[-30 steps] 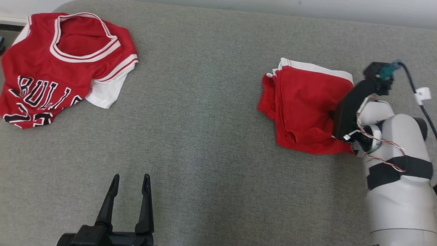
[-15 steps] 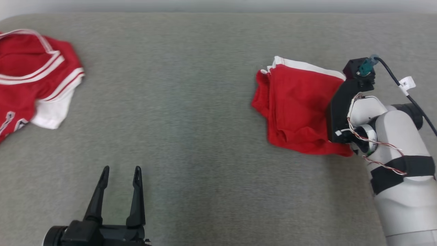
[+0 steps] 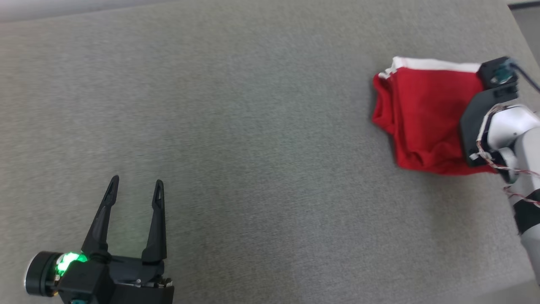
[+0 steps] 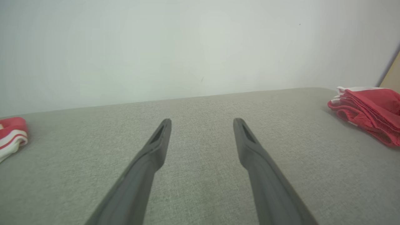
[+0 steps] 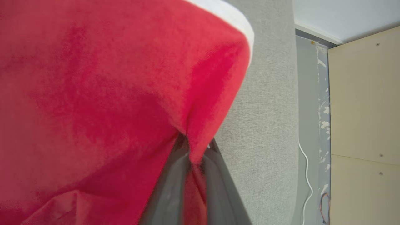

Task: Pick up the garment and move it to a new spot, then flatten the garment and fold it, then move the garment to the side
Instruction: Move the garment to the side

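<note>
Your right claw [image 5: 195, 147] is pinched shut on the folded red garment with white trim [image 3: 426, 114], far right on the grey cloth-covered table [image 3: 253, 126] (close to its edge). Pull hard and loose layers may slip out or unfold. Its long axis seems to run away from the robot, white trim farthest. Meanwhile the left claw [image 3: 136, 185] gapes wide, empty.

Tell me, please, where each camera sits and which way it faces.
Head: on the head, looking down at the grey surface; left gripper lower left, right forearm at right.
Left wrist: on that wrist, looking along its open fingers toward the wall.
Right wrist: on that wrist, looking along the right gripper, shut on the garment.
Shared: all three show the garment.
</note>
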Tool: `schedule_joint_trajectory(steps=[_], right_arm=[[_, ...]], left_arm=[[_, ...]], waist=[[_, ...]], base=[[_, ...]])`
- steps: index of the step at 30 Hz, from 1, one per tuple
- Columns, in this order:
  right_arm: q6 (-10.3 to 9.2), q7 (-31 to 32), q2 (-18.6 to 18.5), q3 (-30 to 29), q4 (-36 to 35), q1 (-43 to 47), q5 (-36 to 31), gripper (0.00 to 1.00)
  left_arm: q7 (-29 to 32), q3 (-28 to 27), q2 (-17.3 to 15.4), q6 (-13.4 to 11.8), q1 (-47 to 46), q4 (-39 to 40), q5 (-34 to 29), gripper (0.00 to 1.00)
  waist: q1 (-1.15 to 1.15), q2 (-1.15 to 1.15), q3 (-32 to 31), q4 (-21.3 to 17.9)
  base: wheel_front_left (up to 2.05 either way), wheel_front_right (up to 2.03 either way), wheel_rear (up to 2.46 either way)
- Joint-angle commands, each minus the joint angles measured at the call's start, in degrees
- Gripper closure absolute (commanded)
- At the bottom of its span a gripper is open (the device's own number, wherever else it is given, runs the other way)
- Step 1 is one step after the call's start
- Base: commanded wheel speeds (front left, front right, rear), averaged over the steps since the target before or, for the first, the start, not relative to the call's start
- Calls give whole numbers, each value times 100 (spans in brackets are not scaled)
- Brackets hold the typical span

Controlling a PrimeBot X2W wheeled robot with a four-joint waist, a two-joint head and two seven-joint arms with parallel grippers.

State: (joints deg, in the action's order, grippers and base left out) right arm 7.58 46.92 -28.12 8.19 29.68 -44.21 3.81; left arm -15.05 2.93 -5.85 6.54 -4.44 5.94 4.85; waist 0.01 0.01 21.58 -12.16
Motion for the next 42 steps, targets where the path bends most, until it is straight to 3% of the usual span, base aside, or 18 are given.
schedule_joint_trajectory(steps=[1, 9, 19, 27, 28, 29, 30, 31, 37, 42], right_arm=[[-13, -198, -47, -42, 49, -83, -66, 100], [-13, -1625, -257, -186, 513, -384, -562, 100], [-13, -2994, -340, -584, 975, -625, -1285, 100], [-14, -3290, -295, -838, 1109, -697, -1724, 100], [-14, -3297, -276, -890, 1121, -686, -1777, 95], [-14, -3332, -244, -949, 1132, -673, -1804, 64], [-14, -3354, -221, -988, 1147, -655, -1847, 58], [-14, -3348, -207, -1054, 1177, -648, -1885, 0], [-14, -3586, -103, -1305, 1265, -516, -2024, 0], [-14, -4124, 117, -1550, 1232, -199, -1627, 0]], left_arm=[[-18, 35, -75, 10, -91, 57, -90, 0], [-18, 441, -286, 58, -305, 360, -175, 0], [-18, 609, -354, 64, -295, 303, -110, 0], [-18, 598, -337, 26, -212, 315, -69, 0], [-18, 600, -330, 20, -207, 316, -67, 0], [-18, 599, -324, 17, -204, 303, -61, 0], [-18, 605, -318, 14, -204, 285, -56, 0], [-18, 611, -308, 11, -205, 266, -55, 0], [-18, 647, -208, 20, -200, 153, 2, 0], [-18, 605, -46, -34, -101, -36, 95, 0]], waist=[[-1, -1, 449, -462], [-1, -1, 860, -692], [-1, -1, 877, -540], [-1, -1, 833, -414], [-1, -1, 822, -404], [-1, -1, 803, -395], [-1, -1, 783, -385], [-1, -1, 759, -377], [-1, -1, 463, -292], [-1, -1, -45, -67]], base=[[0, 0, 0], [0, 0, 0], [0, 0, 0], [0, 0, 0], [0, 0, 0], [0, 0, 0], [0, 0, 0], [0, 0, 0], [0, 0, 0], [0, 0, 0]])
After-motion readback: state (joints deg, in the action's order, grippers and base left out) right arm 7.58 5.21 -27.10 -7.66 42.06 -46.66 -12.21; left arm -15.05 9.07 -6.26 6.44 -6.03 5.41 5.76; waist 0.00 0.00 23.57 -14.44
